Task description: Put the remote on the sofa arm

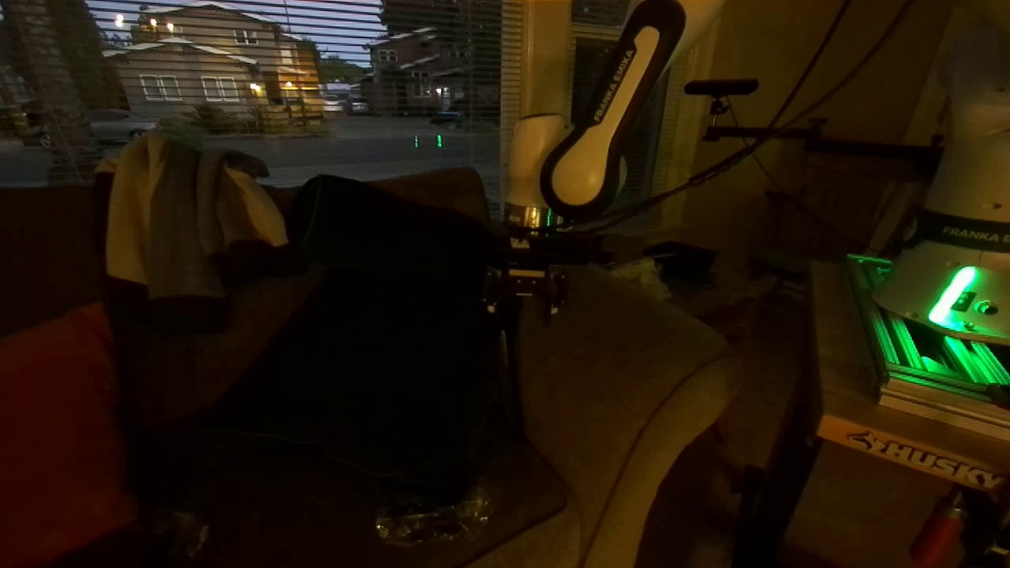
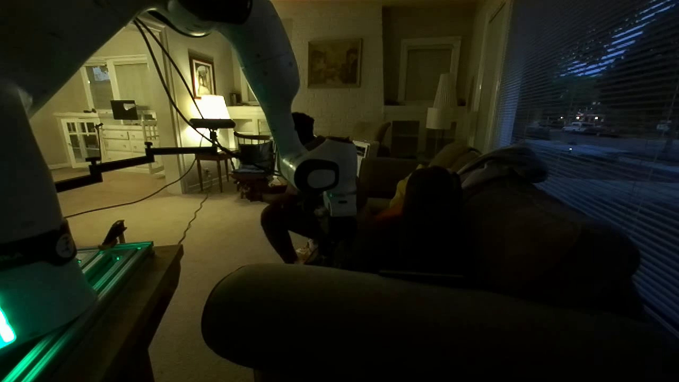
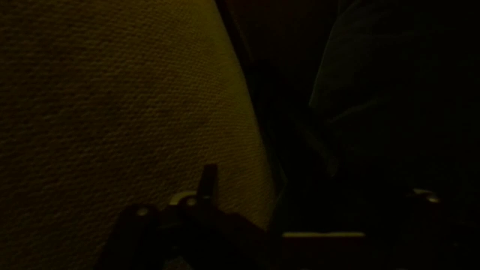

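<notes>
The sofa arm (image 1: 631, 339) is a rounded, light-brown padded arm. It also shows in an exterior view (image 2: 329, 307) and fills the left of the wrist view (image 3: 150, 112). My gripper (image 1: 521, 312) points down above the gap between the sofa arm and a dark pillow (image 1: 379, 379). In the wrist view its fingers (image 3: 313, 183) stand wide apart, with nothing seen held; the right finger is mostly lost in the dark. The remote cannot be made out for sure. A thin upright strip (image 1: 507, 379) shows below the gripper beside the arm; I cannot tell what it is.
A red pillow (image 1: 55, 434) and a draped blanket (image 1: 181, 221) are on the sofa. Crinkled clear plastic (image 1: 434, 517) lies on the seat's front. The robot's wooden table (image 1: 852, 379) stands beyond the sofa arm. A person (image 2: 284, 217) sits beyond the arm. The room is very dark.
</notes>
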### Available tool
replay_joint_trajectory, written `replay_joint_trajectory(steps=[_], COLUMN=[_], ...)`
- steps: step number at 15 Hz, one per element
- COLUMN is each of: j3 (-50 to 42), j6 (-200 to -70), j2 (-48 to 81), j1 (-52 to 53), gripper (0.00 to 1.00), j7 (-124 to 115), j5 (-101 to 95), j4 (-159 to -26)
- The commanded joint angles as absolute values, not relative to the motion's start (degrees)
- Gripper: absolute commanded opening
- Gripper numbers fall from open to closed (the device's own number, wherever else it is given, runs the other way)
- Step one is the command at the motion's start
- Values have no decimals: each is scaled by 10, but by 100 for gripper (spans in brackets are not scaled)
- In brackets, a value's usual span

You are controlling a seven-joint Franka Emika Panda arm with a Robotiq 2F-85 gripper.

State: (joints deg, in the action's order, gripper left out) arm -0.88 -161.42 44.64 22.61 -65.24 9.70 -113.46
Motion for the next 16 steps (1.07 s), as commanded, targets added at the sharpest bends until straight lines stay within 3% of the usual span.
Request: replay_joint_trajectory(steps=[1, 2, 4, 12, 14, 16], j3=[-23, -28, -33, -33, -32, -26], j6=[-1607, -1609, -1608, -1609, -1609, -1608], j2=[463, 464, 465, 469, 471, 472], j1=[241, 244, 247, 247, 247, 243], gripper=[97, 74, 69, 10, 0, 0], j7=[-662, -664, -663, -655, -651, -646], j5=[91, 89, 88, 86, 85, 87], j4=[-1114, -1114, -1114, -1107, -1105, -1103])
